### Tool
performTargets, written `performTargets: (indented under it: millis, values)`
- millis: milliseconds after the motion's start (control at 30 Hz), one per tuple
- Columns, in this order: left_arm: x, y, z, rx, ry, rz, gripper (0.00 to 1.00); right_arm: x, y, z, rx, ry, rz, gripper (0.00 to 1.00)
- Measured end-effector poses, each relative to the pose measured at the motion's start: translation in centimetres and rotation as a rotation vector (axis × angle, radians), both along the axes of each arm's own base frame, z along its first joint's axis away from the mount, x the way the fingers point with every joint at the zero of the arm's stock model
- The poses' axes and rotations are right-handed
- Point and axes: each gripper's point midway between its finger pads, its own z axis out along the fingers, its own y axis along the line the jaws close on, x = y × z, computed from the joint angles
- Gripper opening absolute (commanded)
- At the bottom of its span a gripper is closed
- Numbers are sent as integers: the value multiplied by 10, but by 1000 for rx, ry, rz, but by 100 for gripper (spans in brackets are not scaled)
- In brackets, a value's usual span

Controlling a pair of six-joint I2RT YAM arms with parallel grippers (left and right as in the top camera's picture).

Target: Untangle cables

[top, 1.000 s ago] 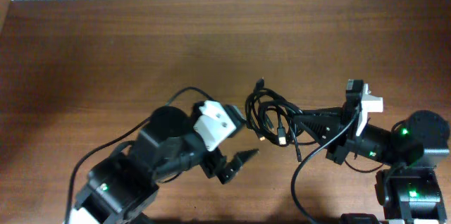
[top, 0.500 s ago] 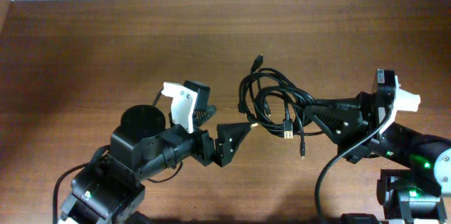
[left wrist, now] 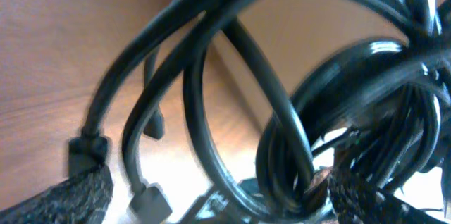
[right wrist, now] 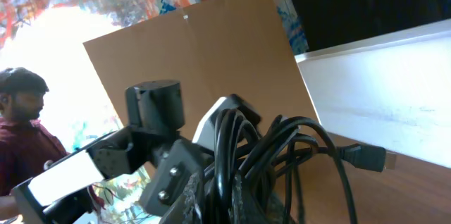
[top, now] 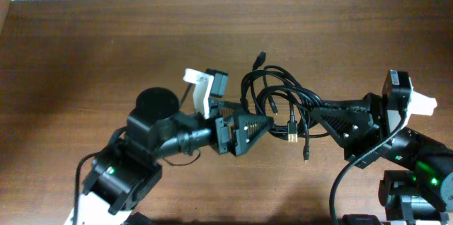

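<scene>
Above the brown wooden table (top: 106, 34), your black right gripper (top: 320, 115) is clamped on the tangled coil of thin black cables (top: 276, 94), held up near mid-table.
Your black left gripper (top: 256, 126) is spread wide against the loops, gripping nothing. Expect light, limp, slick cords that slide and snag. Pinch one outer loop or the dangling metal-tipped plug (top: 291, 136), not the whole knot.
</scene>
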Motion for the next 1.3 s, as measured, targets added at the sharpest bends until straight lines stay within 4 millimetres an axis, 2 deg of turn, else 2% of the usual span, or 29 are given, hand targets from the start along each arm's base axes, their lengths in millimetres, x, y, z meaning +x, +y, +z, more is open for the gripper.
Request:
performTargets:
  millis: [133,167,267,333,400,433,467,500,633,667,700,767,833,967,1067,1233,1300]
  values:
    - [4,-19,5,-67,33,-73,84,-2,1,-1,-9,0,12,4]
    - [4,-23,7,-78,31,-94,75,-2,1,-2,-11,0,13,4]
    - [-1,-38,13,-113,11,-158,64,0,2,-3,-14,7,18,4]
    - [-4,-42,13,-119,18,-180,52,2,2,-5,-17,17,22,4]
    - [-6,-44,13,-120,25,-187,35,6,2,-8,-21,30,28,4]
    - [-6,-44,13,-120,24,-188,22,7,3,-10,-25,35,33,4]
    - [-6,-44,13,-121,27,-189,3,8,3,-11,-28,40,38,4]
    - [-6,-44,13,-122,32,-188,0,9,3,-12,-29,44,40,4]
    - [-7,-45,14,-126,32,-196,0,14,3,-16,-33,59,44,6]
    - [-7,-45,14,-126,31,-195,0,15,3,-17,-33,64,45,13]
    - [-7,-44,13,-125,32,-194,0,16,3,-18,-34,67,45,31]
    - [-7,-44,13,-121,20,-197,0,18,3,-19,-39,64,46,55]
    - [-7,-44,13,-109,-22,-207,0,20,4,-21,-41,77,51,68]
    - [-10,-43,4,-49,-126,-246,0,31,-5,-29,-60,95,28,88]
    - [-13,-39,-14,28,-163,-274,0,37,-17,-34,-79,105,-5,100]
    - [-16,-29,-38,160,-338,-352,0,40,-35,-41,-110,132,-38,99]
    - [-21,-30,-43,207,-478,-420,0,42,-38,-46,-103,188,-35,99]
